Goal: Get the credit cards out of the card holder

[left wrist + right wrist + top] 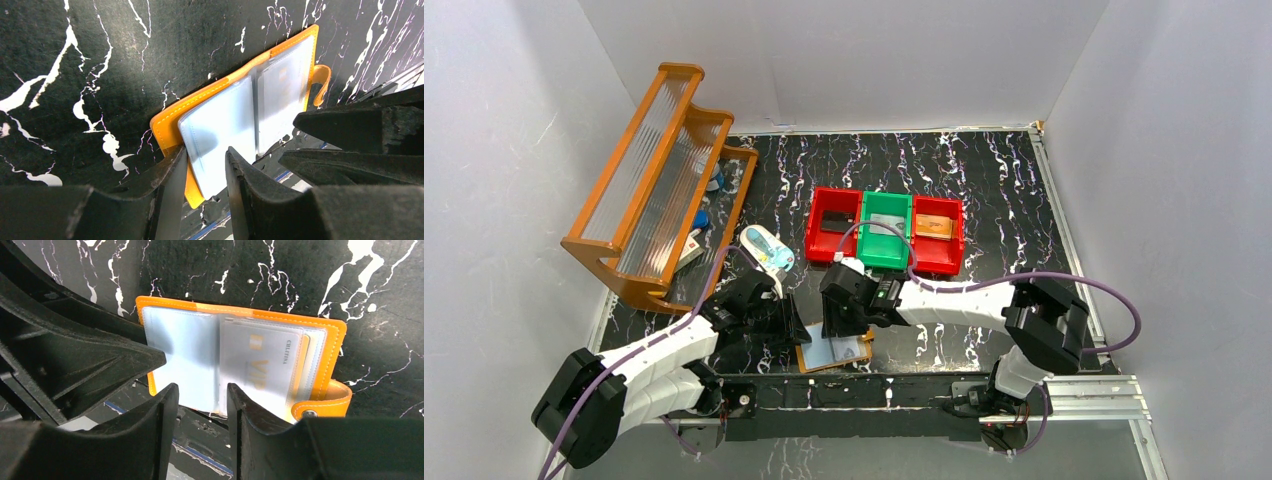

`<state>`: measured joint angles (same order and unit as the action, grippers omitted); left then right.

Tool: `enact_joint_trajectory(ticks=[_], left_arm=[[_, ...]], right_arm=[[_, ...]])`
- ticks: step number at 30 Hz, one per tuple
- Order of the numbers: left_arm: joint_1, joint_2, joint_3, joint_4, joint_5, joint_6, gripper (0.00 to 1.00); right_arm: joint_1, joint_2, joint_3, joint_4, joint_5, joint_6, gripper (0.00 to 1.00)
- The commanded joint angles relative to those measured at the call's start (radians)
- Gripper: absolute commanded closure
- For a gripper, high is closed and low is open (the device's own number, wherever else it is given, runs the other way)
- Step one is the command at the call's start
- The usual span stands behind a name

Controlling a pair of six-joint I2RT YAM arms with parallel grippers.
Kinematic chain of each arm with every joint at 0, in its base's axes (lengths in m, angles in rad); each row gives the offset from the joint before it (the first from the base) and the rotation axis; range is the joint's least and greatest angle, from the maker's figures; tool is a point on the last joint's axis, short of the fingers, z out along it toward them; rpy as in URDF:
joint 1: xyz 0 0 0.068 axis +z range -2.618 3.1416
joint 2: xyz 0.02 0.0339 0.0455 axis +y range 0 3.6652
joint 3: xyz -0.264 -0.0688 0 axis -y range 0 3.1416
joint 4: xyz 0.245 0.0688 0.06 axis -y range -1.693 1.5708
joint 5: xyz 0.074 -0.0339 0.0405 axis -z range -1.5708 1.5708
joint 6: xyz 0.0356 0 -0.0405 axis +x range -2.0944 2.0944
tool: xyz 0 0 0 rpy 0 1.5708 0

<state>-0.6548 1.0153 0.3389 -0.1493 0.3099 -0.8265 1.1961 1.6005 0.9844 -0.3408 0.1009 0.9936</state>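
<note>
The orange card holder point(834, 352) lies open at the table's front edge, its near side just short of it. It has clear pockets and a tab with a metal snap. A pale shiny credit card point(260, 365) with gold "VIP" lettering sits in the right-hand pocket; it also shows in the left wrist view point(282, 95). My left gripper point(202, 162) is part shut, its jaws standing either side of the holder's left near corner point(165, 125). My right gripper point(202, 395) is open at the holder's near edge point(335, 340), by the middle fold. Both grippers are empty.
Two red bins and a green bin point(884, 230) stand in a row behind the grippers. A pale blue-and-white oval item point(767, 250) lies at the left. An orange wooden rack point(659, 180) stands at the far left. A metal rail point(1064, 395) runs along the front edge.
</note>
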Motion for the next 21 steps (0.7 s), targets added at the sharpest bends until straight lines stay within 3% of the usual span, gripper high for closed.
enact_joint_trajectory(ticks=[1, 13, 21], left_arm=[[-0.003, 0.0, -0.014, -0.022, -0.006, 0.016, 0.68], [-0.003, -0.041, 0.018, -0.047, -0.006, 0.019, 0.64], [-0.004, -0.041, 0.02, -0.05, -0.007, 0.021, 0.63]], right_arm=[[0.003, -0.024, 0.011, -0.036, 0.049, 0.017, 0.49], [0.019, 0.098, 0.107, -0.182, 0.083, -0.054, 0.3], [0.068, 0.248, 0.23, -0.361, 0.225, -0.048, 0.31]])
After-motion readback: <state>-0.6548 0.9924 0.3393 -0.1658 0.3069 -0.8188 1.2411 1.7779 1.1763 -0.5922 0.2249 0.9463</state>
